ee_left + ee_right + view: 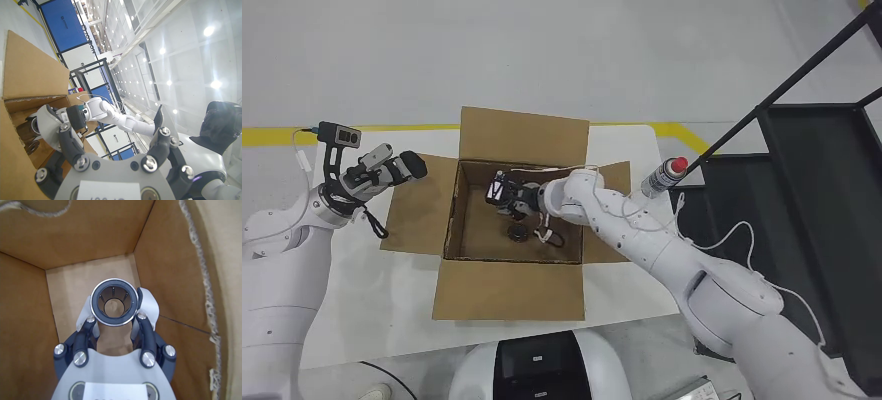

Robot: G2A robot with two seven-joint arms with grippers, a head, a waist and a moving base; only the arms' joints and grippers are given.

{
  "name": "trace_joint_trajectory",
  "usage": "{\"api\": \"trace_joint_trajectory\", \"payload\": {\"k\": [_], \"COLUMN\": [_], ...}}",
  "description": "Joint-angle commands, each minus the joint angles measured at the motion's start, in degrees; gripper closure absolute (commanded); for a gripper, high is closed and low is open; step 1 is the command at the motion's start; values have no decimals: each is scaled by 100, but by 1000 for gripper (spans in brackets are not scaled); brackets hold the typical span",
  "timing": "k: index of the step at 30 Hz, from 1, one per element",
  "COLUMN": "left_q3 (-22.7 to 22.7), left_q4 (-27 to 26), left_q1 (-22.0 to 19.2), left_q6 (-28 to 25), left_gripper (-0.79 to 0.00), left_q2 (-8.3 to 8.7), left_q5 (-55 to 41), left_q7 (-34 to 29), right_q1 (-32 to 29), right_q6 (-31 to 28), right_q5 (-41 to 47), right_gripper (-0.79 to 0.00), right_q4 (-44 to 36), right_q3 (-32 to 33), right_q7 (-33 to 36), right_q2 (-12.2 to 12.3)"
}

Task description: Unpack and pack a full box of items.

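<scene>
We have the right claw [114, 306] down inside the open cardboard box [94, 237]. Its 2 fingers are closed on either side of a metal sleeve [113, 319], a short hollow tube near a corner of the box, open end facing the wrist. We cannot tell whether it rests on the floor or hangs just above it.

We judge the sleeve to be steel: heavy for its bulk, rigid and not fragile, but smooth and round, so it may slip or twist under a light squeeze. The straight outer wall, taken across its width as here, looks the best hold.

The left claw [392, 170] hangs spread wide and empty beyond the box's left flap. A spray can [664, 176] sits on the table [622, 290] past the right flap.
</scene>
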Motion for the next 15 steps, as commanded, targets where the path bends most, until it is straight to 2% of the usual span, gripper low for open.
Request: {"api": "trace_joint_trajectory", "payload": {"k": [1,7,9,10,11,15], "left_q3": [0,0,0,0,0,0], "left_q4": [0,0,0,0,0,0], "left_q1": [0,0,0,0,0,0], "left_q6": [0,0,0,0,0,0], "left_gripper": [-785,-785,-785,-785,-785,-785], "left_q2": [0,0,0,0,0,0], "left_q5": [0,0,0,0,0,0], "left_q7": [0,0,0,0,0,0], "right_q1": [58,201,229,241,256,301], "right_q6": [9,57,-14,-97,-141,-173], "right_q5": [-96,-239,-233,-194,-200,-222], "right_gripper": [0,0,-326,-634,-785,-785], "right_q4": [169,684,828,897,963,1166], "right_q3": [-86,-204,-229,-232,-244,-253], "right_q7": [-50,-170,-151,-147,-145,-243], "right_q2": [-90,-313,-376,-406,-435,-534]}}
